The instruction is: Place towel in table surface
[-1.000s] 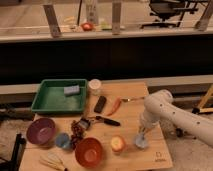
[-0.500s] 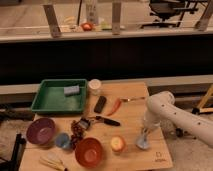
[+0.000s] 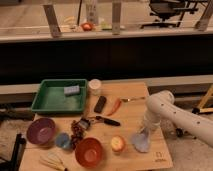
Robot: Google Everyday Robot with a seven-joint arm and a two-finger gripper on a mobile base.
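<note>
The towel (image 3: 141,142) is a small pale blue-grey cloth. It lies bunched on the wooden table (image 3: 132,112) near the front right corner. My gripper (image 3: 145,132) points straight down at the end of the white arm (image 3: 172,110), which reaches in from the right. The gripper sits right at the towel's top edge and seems to touch it. The gripper's tip merges with the cloth.
A green tray (image 3: 50,102) holding a blue sponge (image 3: 71,90) stands at the back left. Also on the table are a white cup (image 3: 94,86), a black block (image 3: 100,104), a red chili (image 3: 115,106), an apple (image 3: 118,144), an orange bowl (image 3: 89,152), a purple bowl (image 3: 41,131) and grapes (image 3: 76,132).
The arm has shifted very slightly to the right. The towel stays in the same spot under the gripper.
</note>
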